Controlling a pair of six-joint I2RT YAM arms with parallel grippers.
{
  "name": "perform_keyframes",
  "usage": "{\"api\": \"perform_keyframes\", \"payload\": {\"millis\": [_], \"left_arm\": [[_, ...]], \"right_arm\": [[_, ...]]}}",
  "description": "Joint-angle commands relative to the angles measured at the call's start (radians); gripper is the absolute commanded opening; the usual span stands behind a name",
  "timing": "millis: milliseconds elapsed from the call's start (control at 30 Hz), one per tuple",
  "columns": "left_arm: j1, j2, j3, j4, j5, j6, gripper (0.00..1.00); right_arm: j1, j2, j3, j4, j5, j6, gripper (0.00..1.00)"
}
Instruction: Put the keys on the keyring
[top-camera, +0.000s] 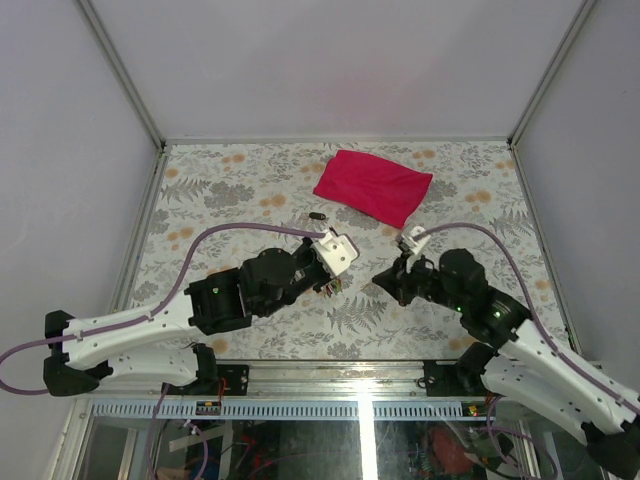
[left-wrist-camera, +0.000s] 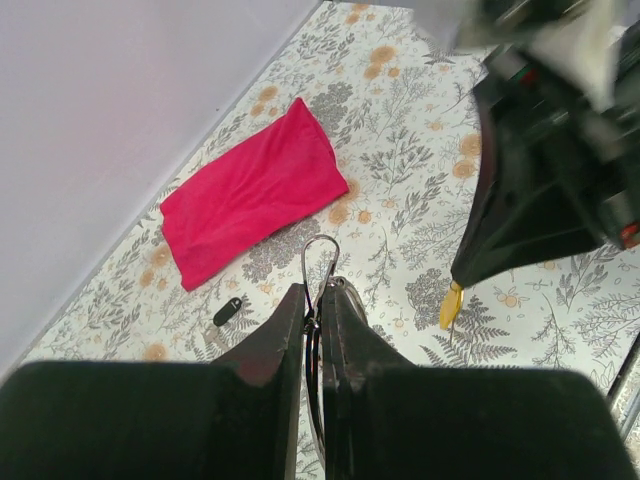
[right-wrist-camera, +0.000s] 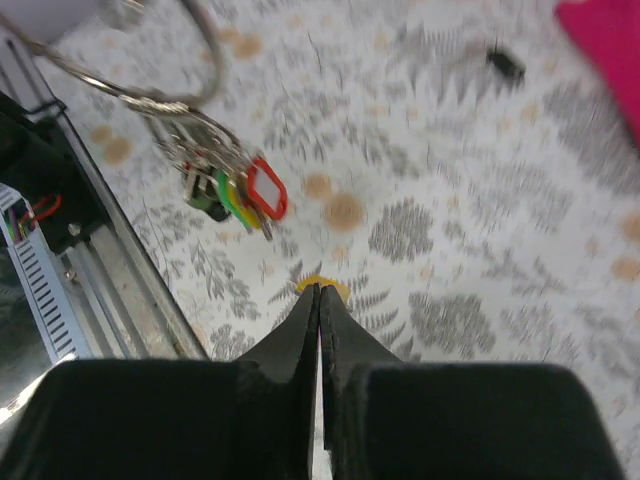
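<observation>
My left gripper is shut on the keyring, a thin silver loop that sticks out past its fingertips. In the right wrist view the keyring hangs at upper left with a bunch of keys under it, their heads red, yellow, green and black. My right gripper is shut on a yellow key, only the edge of its head showing beyond the tips. From the left wrist, that yellow key dangles below the right gripper's black fingers. From above, the left gripper and the right gripper face each other, a short gap apart.
A magenta cloth lies at the back of the floral table. A small black key rests on the table just in front of the cloth. The table's metal front rail runs along its front edge.
</observation>
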Motion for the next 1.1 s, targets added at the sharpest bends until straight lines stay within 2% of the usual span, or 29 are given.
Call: {"api": "perform_keyframes", "payload": {"millis": [0,233,467,733,1067], "left_arm": [[0.005,-0.038,0.022,0.068,0.046,-0.002,0.00],[0.004,-0.040,0.042,0.075,0.101,0.007,0.00],[0.002,-0.050,0.050,0.080,0.148,0.015,0.00],[0.002,-0.049,0.053,0.083,0.142,0.019,0.00],[0.003,-0.028,0.066,0.098,0.096,-0.005,0.00]], "right_arm": [[-0.002,-0.145,-0.049,0.220,-0.047,-0.165,0.00],[-0.003,-0.231,-0.026,0.360,-0.145,-0.377,0.00],[-0.002,-0.209,0.035,0.426,-0.245,-0.541,0.00],[-0.002,-0.133,0.096,0.518,-0.282,-0.525,0.00],[-0.002,-0.094,0.076,0.602,-0.353,-0.538,0.00]]}}
